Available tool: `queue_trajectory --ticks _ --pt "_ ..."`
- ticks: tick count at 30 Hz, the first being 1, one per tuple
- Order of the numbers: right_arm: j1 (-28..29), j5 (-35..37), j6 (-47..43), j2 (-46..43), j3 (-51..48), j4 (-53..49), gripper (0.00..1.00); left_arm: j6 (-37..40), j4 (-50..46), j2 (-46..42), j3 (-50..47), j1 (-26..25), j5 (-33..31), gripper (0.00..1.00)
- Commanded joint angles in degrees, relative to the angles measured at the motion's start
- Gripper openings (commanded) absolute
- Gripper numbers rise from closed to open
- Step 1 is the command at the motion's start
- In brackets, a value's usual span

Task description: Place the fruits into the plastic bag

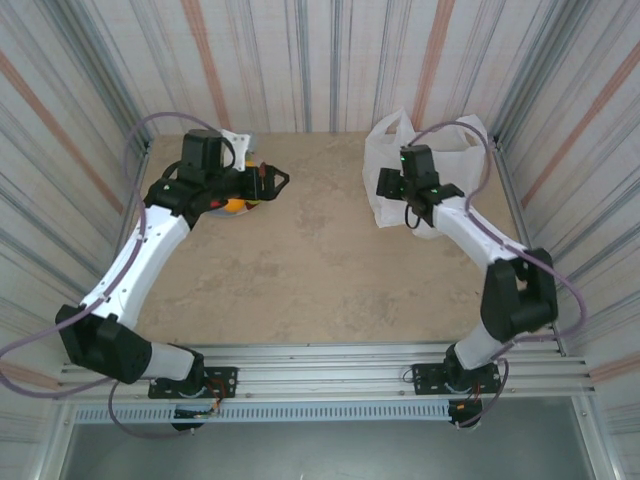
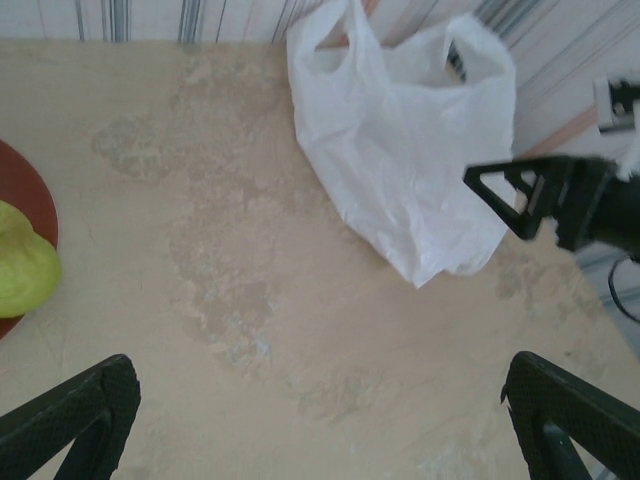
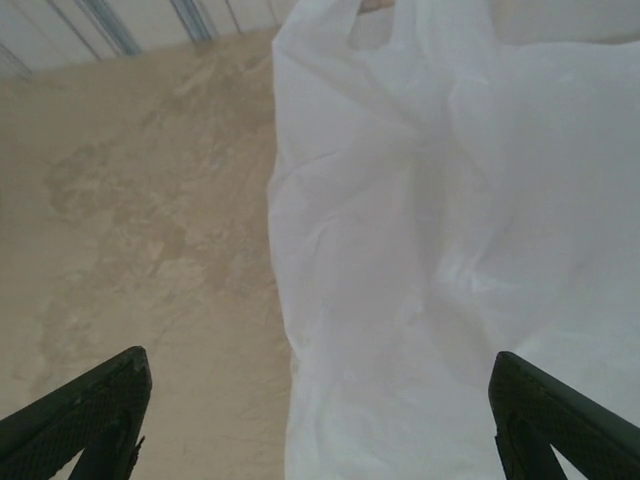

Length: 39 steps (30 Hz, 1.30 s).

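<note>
Top external view: striped corrugated walls (image 1: 320,60) close the beige, mottled table (image 1: 320,270) on 3 sides. The white plastic bag (image 1: 385,160) lies crumpled at the far right corner, with its 2 handles toward the back wall. The right gripper (image 3: 320,362) hangs over the bag's left edge, jaws spread and holding nothing. At far left, the left gripper (image 2: 318,375) is wide apart and empty, near the plate (image 2: 25,190), where several fruits rest.
</note>
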Motion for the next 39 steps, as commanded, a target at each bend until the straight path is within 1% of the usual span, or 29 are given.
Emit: queue_trajectory --ticks 1,6,8,9,11,12,14,17,19,22,24,27,31,34,35,38,39 --pt "-0.1 5.0 -4.2 7.4 5.6 -5.3 0.80 4.3 -6.5 1.3 2.5 0.0 -2.5 0.98" --pt "-0.2 5.0 -4.8 16.8 12.5 -7.4 0.72 5.0 -5.7 1.1 2.6 -0.8 -3.2 0.99" --pt "-0.5 5.2 -5.1 20.2 14.8 -8.4 0.66 4.3 -4.8 1.2 1.9 -0.8 -3.3 0.98" --pt "-0.6 4.9 -5.5 21.4 15.7 -9.1 0.62 4.1 -4.5 1.2 1.5 -0.8 -3.3 0.99" --pt "-1.0 3.7 -6.3 23.8 17.8 -11.2 0.44 3.9 -3.3 1.2 -0.1 -0.8 -3.5 0.99" --pt "-1.2 3.0 -6.9 24.1 18.3 -11.8 0.37 3.9 -2.8 1.1 -0.7 -0.8 -3.8 0.99" --pt "-1.6 1.3 -8.5 23.6 18.0 -12.5 0.25 4.0 -2.3 1.1 -1.8 -0.8 -5.0 0.99" --pt "-2.0 -2.9 -11.6 20.3 15.7 -15.0 0.13 4.1 -2.1 1.0 -2.9 -0.6 -6.3 0.99" --pt "-2.1 -4.7 -12.8 16.7 12.9 -17.8 0.08 3.6 -1.7 0.5 -3.6 0.0 -6.0 0.99" --pt "-2.0 -8.2 -12.8 8.0 5.2 -20.0 0.04 2.8 -0.8 -0.9 -4.8 0.9 -5.1 0.99" --pt "-1.9 -9.2 -12.6 1.4 -0.3 -21.5 0.04 2.5 -0.3 -1.9 -5.4 1.4 -4.8 0.99" --pt "-2.2 -8.5 -12.0 -7.6 -7.1 -24.6 0.06 1.9 0.7 -3.1 -6.2 1.8 -4.2 0.99" --pt "-3.8 -9.6 -10.8 -18.1 -12.0 -28.3 0.12 1.2 1.0 -3.3 -6.2 2.5 -2.0 0.99" --pt "-5.2 -11.5 -10.3 -22.4 -11.7 -28.9 0.22 1.1 0.8 -3.3 -6.2 2.6 -1.5 0.99" --pt "-5.7 -12.1 -10.0 -23.1 -11.1 -28.6 0.26 1.1 0.7 -3.3 -6.1 2.7 -1.5 0.99" --pt "-6.4 -12.6 -8.4 -24.1 -9.1 -26.4 0.44 1.1 0.5 -3.5 -6.0 2.7 -1.6 0.99" --pt "-6.5 -12.2 -7.7 -24.1 -8.3 -25.2 0.53 1.1 0.4 -3.5 -6.0 2.7 -1.4 0.99"
